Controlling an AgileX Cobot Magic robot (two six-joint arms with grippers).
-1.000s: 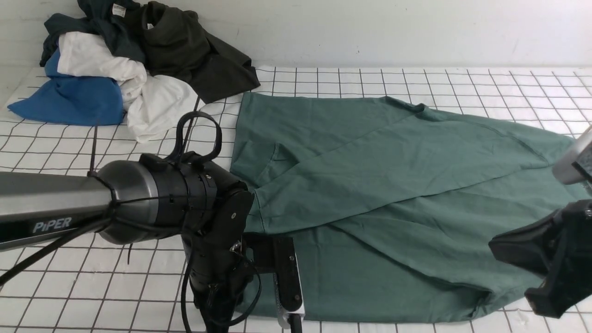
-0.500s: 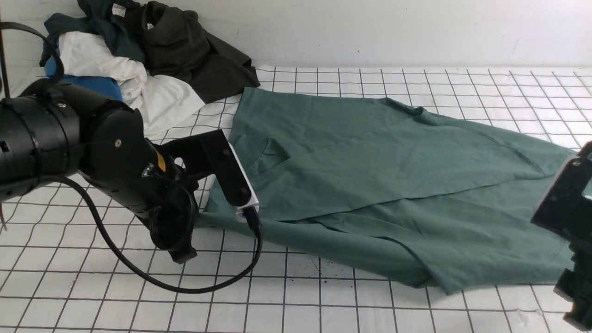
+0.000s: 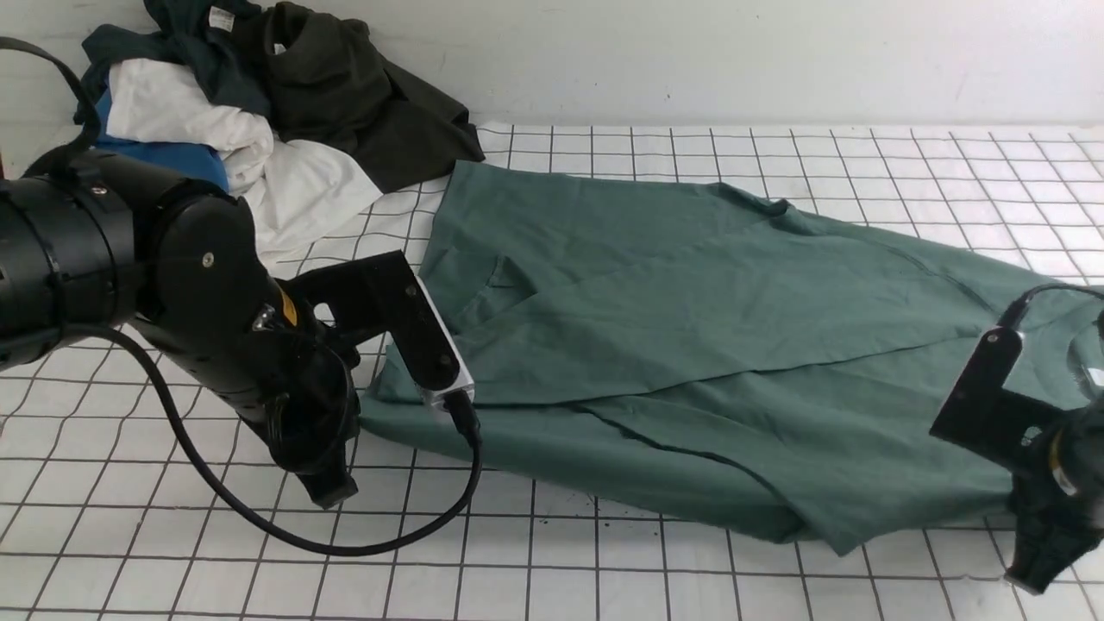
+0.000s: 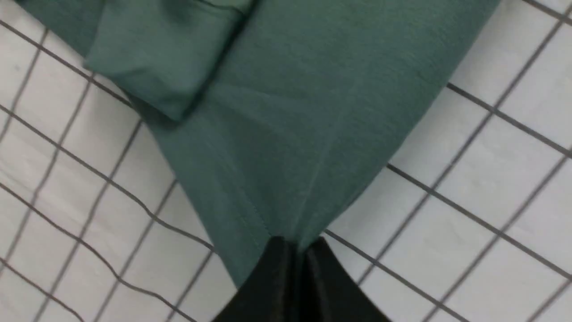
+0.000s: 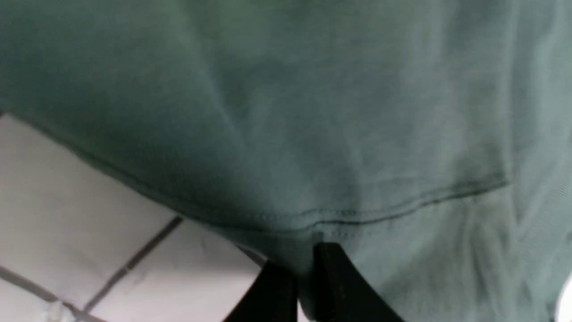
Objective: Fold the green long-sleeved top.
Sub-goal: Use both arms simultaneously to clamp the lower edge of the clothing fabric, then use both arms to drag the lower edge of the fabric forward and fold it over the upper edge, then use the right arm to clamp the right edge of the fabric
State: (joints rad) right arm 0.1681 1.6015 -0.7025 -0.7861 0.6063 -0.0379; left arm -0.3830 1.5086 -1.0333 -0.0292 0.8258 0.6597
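Observation:
The green long-sleeved top lies spread across the gridded table, its layers overlapping and a sleeve end tucked near its left side. In the left wrist view my left gripper is shut on a corner of the top, and the cloth fans out taut from the tips. From the front, the left arm hides those tips at the garment's left corner. My right gripper is closing on the stitched hem of the top at the garment's right end, where the right arm hangs low.
A heap of other clothes, blue, white and dark, sits at the back left against the wall. The left wrist's cable loops over the table cover in front of the top.
My left arm rose and moved back, lifting the top's corner. The right arm came down and outward, and its jaws are closing on the hem.

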